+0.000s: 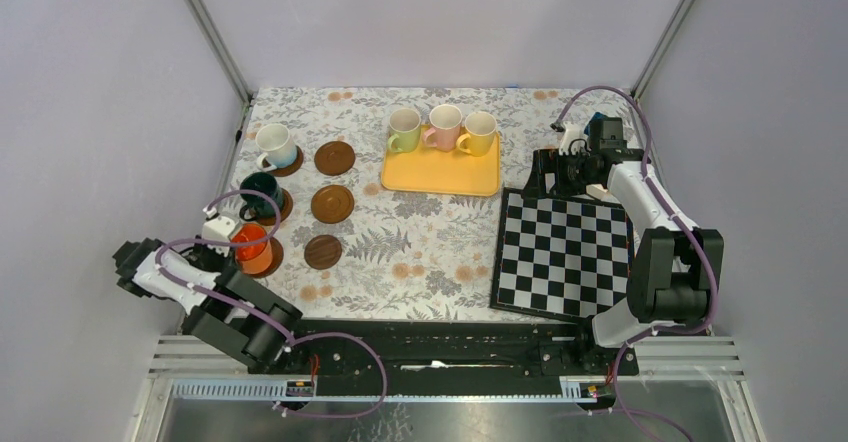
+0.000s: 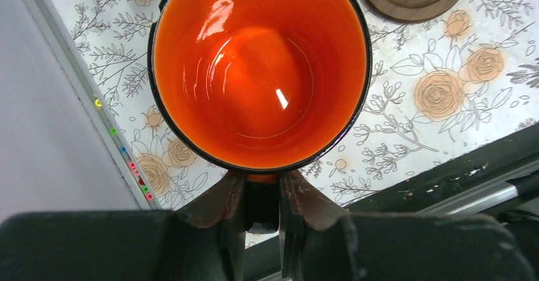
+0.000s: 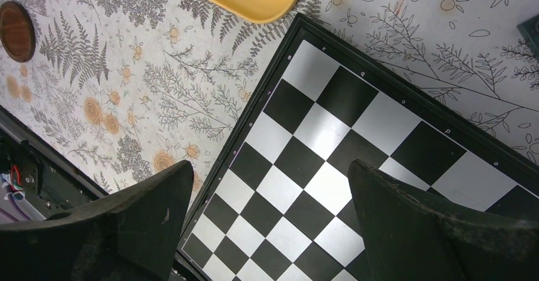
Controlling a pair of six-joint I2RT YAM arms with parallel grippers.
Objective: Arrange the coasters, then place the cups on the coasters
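Evidently the left gripper (image 2: 262,185), jaws narrow, pinches the glossy orange ceramic cup (image 2: 257,71) by its handle, so it sits upright on the round dark wooden coaster (image 1: 273,259) nearest the arms. The right gripper (image 3: 270,170) hangs wide and empty over the black-and-white chequered board (image 3: 356,122).

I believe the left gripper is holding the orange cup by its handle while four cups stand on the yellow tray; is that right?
Not quite: three cups stand on the yellow tray, not four, namely the light green cup, the pink cup and the yellow cup, as the top external view shows. The left gripper does hold the orange cup by its handle.
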